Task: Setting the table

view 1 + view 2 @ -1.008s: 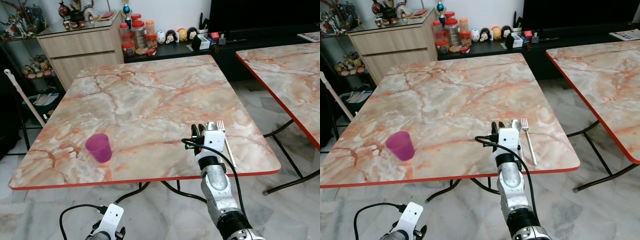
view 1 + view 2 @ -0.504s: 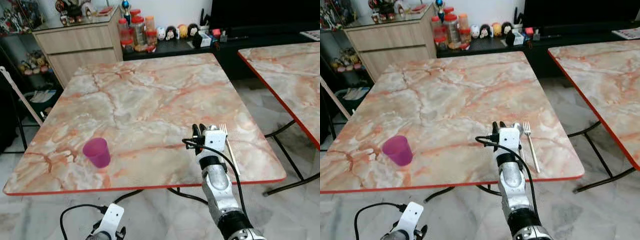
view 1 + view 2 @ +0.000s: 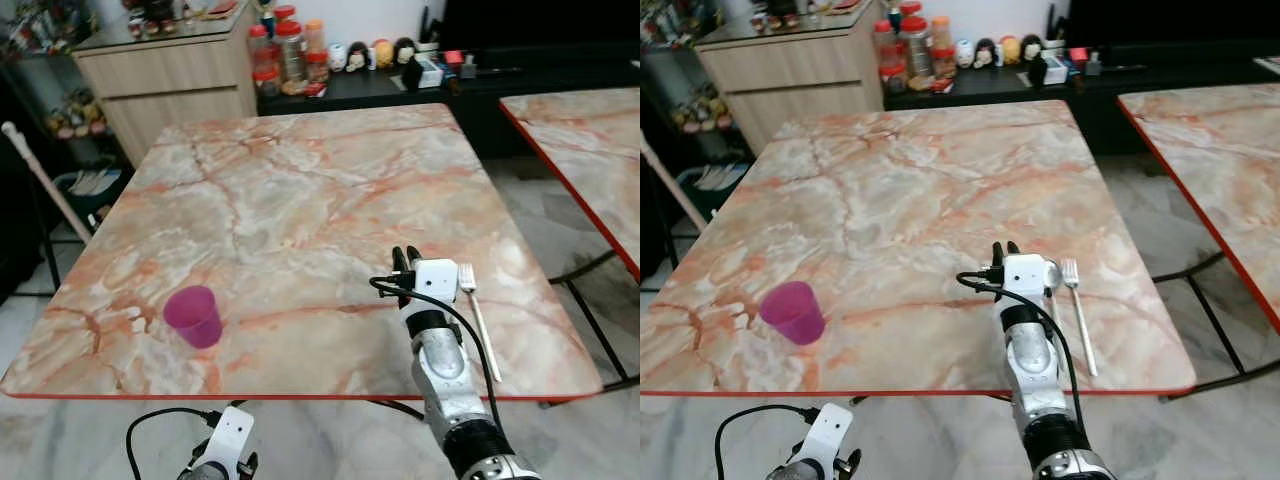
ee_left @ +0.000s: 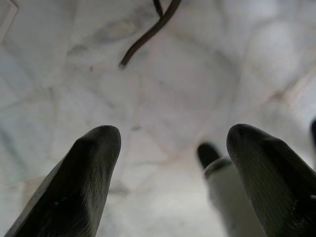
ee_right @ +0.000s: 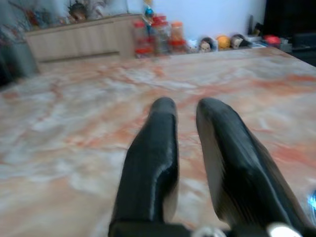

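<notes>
Setting barely begun, I'd say: marble table (image 3: 300,190) carries just a spoon and a fork (image 3: 477,317) near its 4 o'clock edge and a purple cup (image 3: 195,316) at 8. Right gripper (image 3: 405,268) hovers just beside the fork, fingers nearly together, empty. Left gripper (image 4: 168,163) hangs low over floor, fingers apart. Plate and other cutlery still to come.

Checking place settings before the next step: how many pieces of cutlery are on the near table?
2: a spoon and a fork lie near the table's right front edge, just right of the right gripper. Another piece could be hidden behind the gripper.
</notes>
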`<state>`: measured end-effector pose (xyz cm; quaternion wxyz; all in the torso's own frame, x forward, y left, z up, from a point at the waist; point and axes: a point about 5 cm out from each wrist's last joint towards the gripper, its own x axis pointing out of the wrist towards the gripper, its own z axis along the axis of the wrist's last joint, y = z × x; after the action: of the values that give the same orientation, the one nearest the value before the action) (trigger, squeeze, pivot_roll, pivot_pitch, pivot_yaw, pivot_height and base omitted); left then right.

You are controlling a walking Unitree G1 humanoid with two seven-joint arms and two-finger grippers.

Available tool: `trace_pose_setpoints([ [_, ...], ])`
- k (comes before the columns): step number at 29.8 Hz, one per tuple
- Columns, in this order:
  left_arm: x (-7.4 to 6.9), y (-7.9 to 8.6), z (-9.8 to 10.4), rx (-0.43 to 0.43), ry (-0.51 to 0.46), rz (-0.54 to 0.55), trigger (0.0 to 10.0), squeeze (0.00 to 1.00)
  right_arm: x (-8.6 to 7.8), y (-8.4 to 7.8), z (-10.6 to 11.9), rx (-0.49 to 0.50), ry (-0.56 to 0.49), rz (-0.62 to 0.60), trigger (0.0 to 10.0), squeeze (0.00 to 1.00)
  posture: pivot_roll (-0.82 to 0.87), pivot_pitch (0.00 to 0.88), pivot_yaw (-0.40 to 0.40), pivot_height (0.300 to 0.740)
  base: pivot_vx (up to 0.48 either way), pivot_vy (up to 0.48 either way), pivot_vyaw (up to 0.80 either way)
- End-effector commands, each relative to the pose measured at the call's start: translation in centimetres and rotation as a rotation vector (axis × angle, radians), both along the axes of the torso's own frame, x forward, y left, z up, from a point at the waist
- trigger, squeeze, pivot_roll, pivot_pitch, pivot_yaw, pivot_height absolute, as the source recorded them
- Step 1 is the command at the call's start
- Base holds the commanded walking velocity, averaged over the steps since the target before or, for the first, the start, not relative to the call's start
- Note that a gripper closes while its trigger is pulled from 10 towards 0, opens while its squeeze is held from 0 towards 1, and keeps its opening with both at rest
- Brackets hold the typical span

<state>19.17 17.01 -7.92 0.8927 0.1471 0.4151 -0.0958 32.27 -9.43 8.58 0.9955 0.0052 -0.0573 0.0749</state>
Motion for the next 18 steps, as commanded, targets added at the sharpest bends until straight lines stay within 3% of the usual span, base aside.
trace_pose_setpoints([
  [1, 0.6, -0.3, 0.3, -0.012, -0.02, 0.004, 10.0, 0.0, 0.1, -1.3, 0.0, -0.016, -0.004, -0.031, 10.0, 0.0, 0.01, 0.0, 0.078, 0.74, 0.0, 0.0, 0.0],
  [8, 0.6, -0.3, 0.3, -0.015, -0.019, 0.008, 10.0, 0.0, -0.3, -1.5, -0.4, -0.021, 0.003, -0.034, 10.0, 0.0, 0.01, 0.0, 0.077, 0.74, 0.0, 0.0, 0.0],
  [16, 0.6, -0.3, 0.3, -0.012, -0.016, 0.004, 10.0, 0.0, -1.1, -2.8, -0.9, -0.037, 0.014, -0.087, 10.0, 0.0, 0.0, 0.0, 0.08, 0.74, 0.0, 0.0, 0.0],
  [17, 0.5, -0.3, 0.3, -0.011, -0.015, 0.002, 10.0, 0.0, -1.2, -2.9, -0.9, -0.034, 0.011, -0.09, 10.0, 1.0, 0.0, 0.0, 0.08, 0.74, 0.0, 0.0, 0.0],
  [18, 0.5, -0.3, 0.3, -0.01, -0.015, 0.0, 10.0, 0.0, -1.3, -3.1, -1.0, -0.045, 0.009, -0.098, 10.0, 1.0, 0.0, 0.0, 0.08, 0.74, 0.0, 0.0, 0.0],
])
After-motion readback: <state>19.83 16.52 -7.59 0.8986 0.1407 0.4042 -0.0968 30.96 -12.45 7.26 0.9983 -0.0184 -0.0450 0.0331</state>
